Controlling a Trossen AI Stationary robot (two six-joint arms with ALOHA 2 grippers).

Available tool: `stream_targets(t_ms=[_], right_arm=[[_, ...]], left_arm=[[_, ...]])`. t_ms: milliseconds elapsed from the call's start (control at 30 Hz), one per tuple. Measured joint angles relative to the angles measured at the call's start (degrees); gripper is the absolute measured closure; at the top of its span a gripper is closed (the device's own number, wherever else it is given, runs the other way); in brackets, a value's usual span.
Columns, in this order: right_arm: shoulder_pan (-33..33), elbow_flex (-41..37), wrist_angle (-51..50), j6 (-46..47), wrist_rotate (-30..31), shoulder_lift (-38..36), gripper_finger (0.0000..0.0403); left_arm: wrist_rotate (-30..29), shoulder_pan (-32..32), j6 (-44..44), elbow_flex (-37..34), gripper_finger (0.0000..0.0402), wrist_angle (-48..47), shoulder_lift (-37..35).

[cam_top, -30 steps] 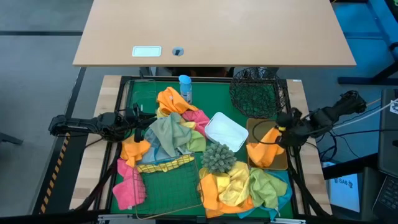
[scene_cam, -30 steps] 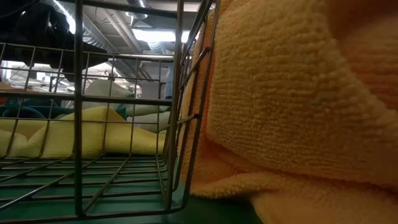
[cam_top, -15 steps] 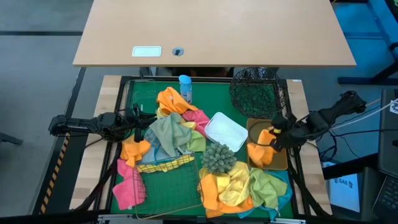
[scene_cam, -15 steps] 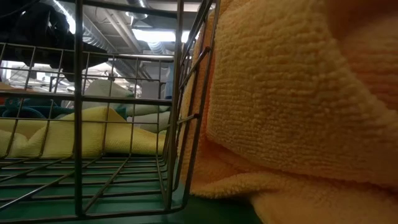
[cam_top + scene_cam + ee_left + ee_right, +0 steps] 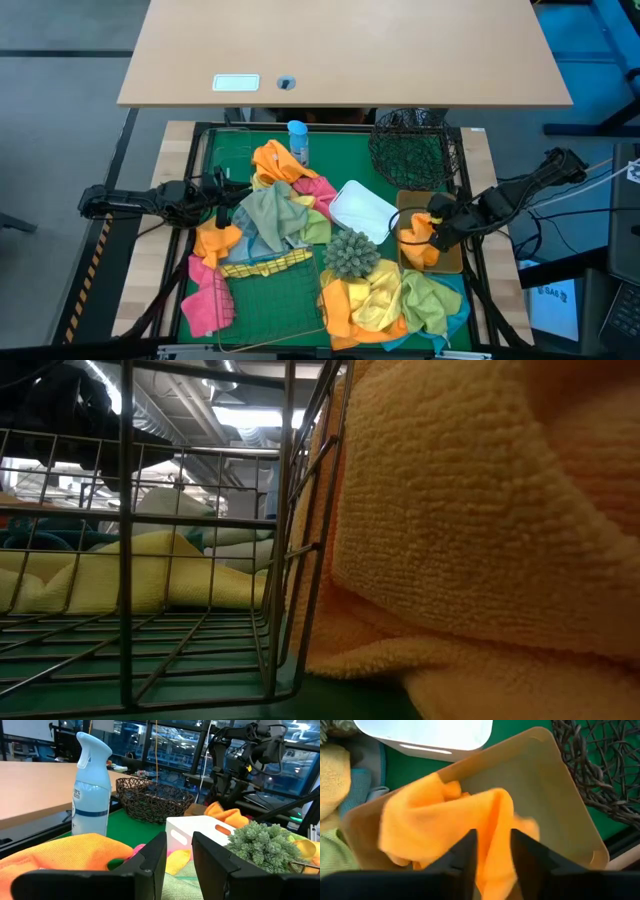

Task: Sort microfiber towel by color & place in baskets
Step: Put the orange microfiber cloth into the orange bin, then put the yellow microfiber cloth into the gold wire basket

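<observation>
My right gripper hangs over the tan tray, fingers apart. A bunched orange towel lies in that tray, and a raised fold of it runs between the fingers. My left gripper waits open at the left, over the mixed pile of towels, with nothing between its fingers. A yellow towel lies just beyond the gold wire basket. The black wire basket and the white tray hold no towel. My right gripper comes at the orange towel from above, slanting down, and its fingers stand on either side of a raised fold. I cannot tell whether the fingers touch the fold. The towel rests bunched on the tan tray's floor.
A blue spray bottle stands at the far side and a spiky green ball sits mid-table. Orange, yellow and green towels lie in a pile at the near right. A pink towel lies near left. An orange towel fills the low view beside the gold basket.
My right gripper has gone down and toward the table's left and near edges, into the tan tray, carrying the orange towel. The towel, which hung below the fingers, now lies bunched in the tray.
</observation>
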Motion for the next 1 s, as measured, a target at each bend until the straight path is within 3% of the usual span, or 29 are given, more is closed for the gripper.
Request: stream_targets(t_ms=[167,333,433,667,800,1000], right_arm=[[-0.02,1.79,-0.74,-0.12,-4.25,0.08,0.0192],[0.00,5.27,6.26,3.13,-7.33,0.05,0.0155],[0.00,5.55,17.92,1.20,-7.31,0.06,0.0150],[0.07,5.64,41.99,-15.47,-8.71,4.86,0.0161],[0.07,5.64,46.30,-21.91,-11.69,9.89,0.0169],[0.07,5.57,46.54,-22.51,-18.52,17.99,0.0171]], left_arm=[[0.02,0.00,0.02,-0.01,0.0312,-0.01,-0.01],[0.00,0.00,0.02,0.00,0.0312,0.00,-0.02],[0.02,0.02,0.00,-0.01,0.0312,-0.02,0.00],[0.02,0.01,0.01,-0.01,0.0312,0.00,0.00],[0.01,0.01,0.02,0.00,0.0312,-0.01,-0.01],[0.02,0.01,0.02,0.00,0.0312,0.00,-0.02]])
